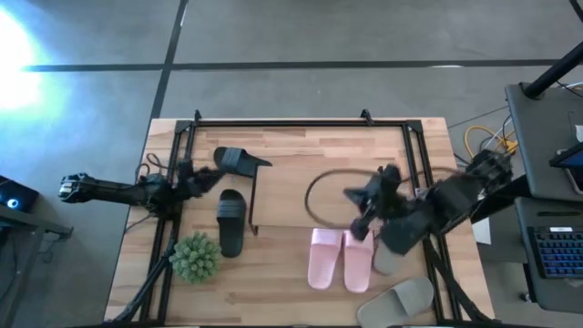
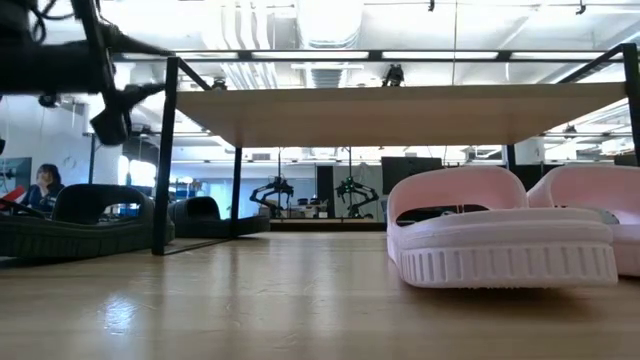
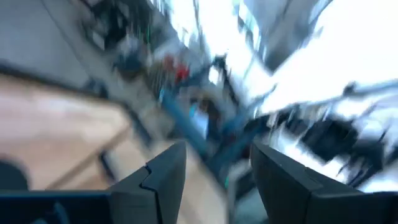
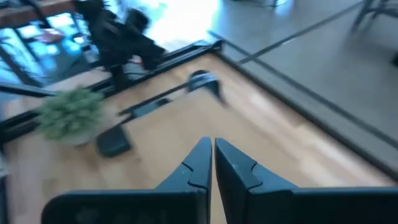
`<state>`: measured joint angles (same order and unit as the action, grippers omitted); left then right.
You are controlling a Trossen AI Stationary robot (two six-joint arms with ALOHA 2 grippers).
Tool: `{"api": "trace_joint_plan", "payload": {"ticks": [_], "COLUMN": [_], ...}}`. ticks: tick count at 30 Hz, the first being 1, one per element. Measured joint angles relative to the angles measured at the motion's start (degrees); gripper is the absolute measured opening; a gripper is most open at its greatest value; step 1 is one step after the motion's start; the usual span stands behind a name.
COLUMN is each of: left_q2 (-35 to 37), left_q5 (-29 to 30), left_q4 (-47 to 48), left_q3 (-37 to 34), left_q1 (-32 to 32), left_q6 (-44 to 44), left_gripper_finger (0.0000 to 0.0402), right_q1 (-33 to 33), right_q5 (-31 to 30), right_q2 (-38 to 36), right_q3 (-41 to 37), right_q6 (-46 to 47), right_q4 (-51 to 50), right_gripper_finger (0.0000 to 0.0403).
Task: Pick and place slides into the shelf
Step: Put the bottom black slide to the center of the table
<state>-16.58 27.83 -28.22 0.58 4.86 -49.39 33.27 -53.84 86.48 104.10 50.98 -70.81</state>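
Note:
Two pale pink slides (image 1: 342, 260) lie side by side on the tabletop near the front, large in the low view (image 2: 500, 235). One black slide (image 1: 231, 221) lies flat left of the shelf (image 2: 400, 112); another black slide (image 1: 241, 161) lies tilted farther back. A grey-beige slide (image 1: 405, 297) lies at the front right, and a second (image 1: 386, 262) shows partly under my right arm. My right gripper (image 4: 212, 158) is shut and empty, raised above the shelf's right part (image 1: 357, 211). My left gripper (image 3: 214, 177) stands open and empty just left of the far black slide (image 1: 205, 178).
A small green plant (image 1: 194, 257) stands at the front left, near the flat black slide. A dark metal frame (image 1: 273, 122) runs around the table's edges. A desk with a keyboard (image 1: 556, 251) stands to the right of the table.

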Motion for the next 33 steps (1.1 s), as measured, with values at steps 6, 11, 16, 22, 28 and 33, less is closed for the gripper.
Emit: {"api": "trace_joint_plan", "payload": {"ticks": [6, 11, 16, 22, 28, 33], "left_q2": [0.3, 0.3, -0.8, -6.3, -15.9, -21.4], "left_q5": [10.2, 18.9, 21.6, 21.0, 9.6, 9.1], "left_q4": [-11.7, -16.7, -18.8, -19.4, -18.8, -6.1], "left_q3": [0.0, 0.1, 3.3, 11.7, 21.6, 31.2], "left_q1": [0.0, 0.0, 0.0, 0.0, 0.0, 0.0], "left_q6": [6.4, 11.0, 17.8, 30.0, 39.2, 48.5], "left_gripper_finger": [0.0166, 0.0166, 0.0166, 0.0166, 0.0166, 0.0166], "right_q1": [-6.3, -13.4, -18.4, -21.6, -23.4, -25.8], "right_q5": [-1.8, 4.3, 10.2, 10.8, 11.2, 10.9], "right_q2": [-5.0, -8.7, -11.5, -14.1, -16.0, -16.6], "right_q3": [-0.3, -1.2, -4.7, -10.8, -15.8, -16.4], "right_q6": [-2.3, -8.9, -12.1, -12.0, -12.0, -12.5], "right_q4": [-7.2, -8.0, -6.3, -2.9, 4.4, 6.3], "right_gripper_finger": [0.0013, 0.0013, 0.0013, 0.0013, 0.0013, 0.0013]}}
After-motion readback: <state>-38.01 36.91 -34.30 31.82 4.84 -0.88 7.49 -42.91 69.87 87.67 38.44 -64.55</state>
